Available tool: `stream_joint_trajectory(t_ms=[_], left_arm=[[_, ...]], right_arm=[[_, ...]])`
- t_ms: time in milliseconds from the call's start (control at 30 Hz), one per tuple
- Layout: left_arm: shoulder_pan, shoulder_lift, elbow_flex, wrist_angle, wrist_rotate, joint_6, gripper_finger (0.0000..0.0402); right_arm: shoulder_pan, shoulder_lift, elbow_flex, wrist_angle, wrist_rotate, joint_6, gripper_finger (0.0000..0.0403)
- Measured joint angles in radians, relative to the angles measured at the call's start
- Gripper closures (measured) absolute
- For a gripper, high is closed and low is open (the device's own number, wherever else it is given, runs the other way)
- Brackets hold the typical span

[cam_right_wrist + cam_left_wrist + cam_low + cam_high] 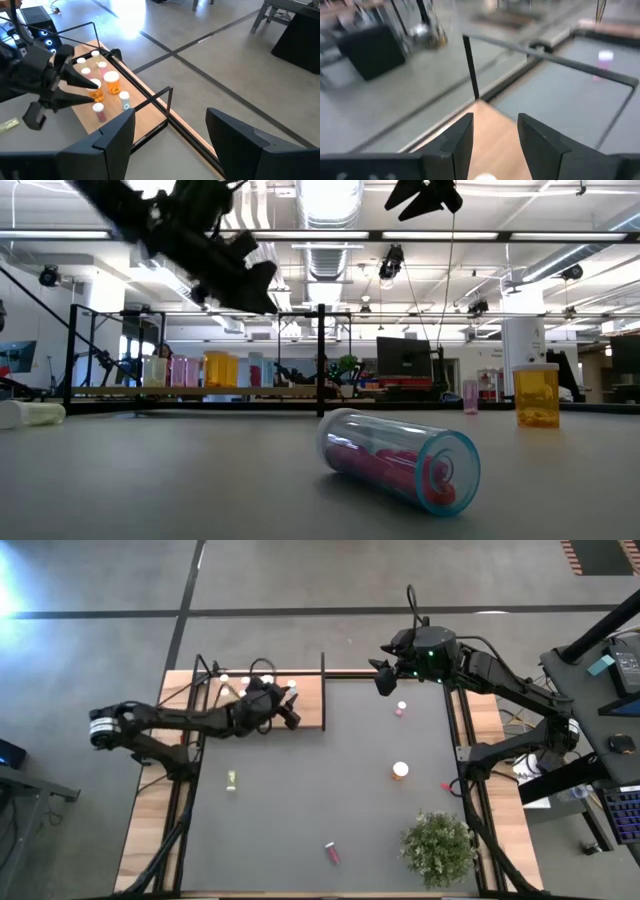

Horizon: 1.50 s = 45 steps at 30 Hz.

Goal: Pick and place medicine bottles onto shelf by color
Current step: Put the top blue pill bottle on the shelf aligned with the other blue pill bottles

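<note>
High view showed the left gripper point(291, 712) reaching over the light-wood shelf point(310, 700) at the table's far left corner, above a cluster of white-capped medicine bottles point(245, 682) standing on the board. Left wrist view showed its two dark fingers point(462, 137) parted with a gap between them and nothing gripped, the shelf's wood beneath them and a white cap point(482, 176) just at the frame's edge. Right wrist view looked across at that same gripper point(95, 91) and caught several bottles on the shelf point(145, 120): a larger orange bottle point(112, 82), a smaller orange one point(96, 95) between the left fingers' tips, a pink one point(99, 111), and a clear one with a bluish label point(125, 100); whether the fingers touched any bottle I could not tell.

The right gripper point(384, 680) hung above the table's far edge, its fingers point(117, 135) spread wide and empty.

Other bottles remained on the dark tabletop point(300, 800): a pink bottle point(401, 709) near the right gripper, an orange bottle point(400, 771) standing mid-right, a yellow-green bottle point(231, 780) lying on the left side, and a pink bottle point(331, 853) lying near the front, close to the bushy plant point(438, 848). Low view showed that front bottle point(400, 460) on its side, pink contents visible.
</note>
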Motion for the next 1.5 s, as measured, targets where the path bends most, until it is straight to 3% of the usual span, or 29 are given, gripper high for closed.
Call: stream_joint_trajectory(t_ms=[167,333,567,700,867,1500], left_arm=[[0.006,-0.023,0.241,-0.498,0.045,-0.116,0.0264],[0.017,0.053,0.481,-0.923,0.103,-0.329,0.0264],[0.023,0.188,0.693,-1.212,0.174,-0.549,0.0263],[0.039,0.247,0.744,-1.295,0.221,-0.568,0.024],[0.051,0.291,0.753,-1.284,0.244,-0.535,0.0208],[0.126,0.379,0.737,-1.223,0.248,-0.481,0.0205]], right_arm=[[0.0,0.0,0.0,0.0,0.0,0.0,0.017],[0.0,0.0,0.0,0.0,0.0,0.0,0.017],[0.0,0.0,0.0,0.0,0.0,0.0,0.017],[0.0,0.0,0.0,0.0,0.0,0.0,0.017],[0.0,0.0,0.0,0.0,0.0,0.0,0.017],[0.0,0.0,0.0,0.0,0.0,0.0,0.017]])
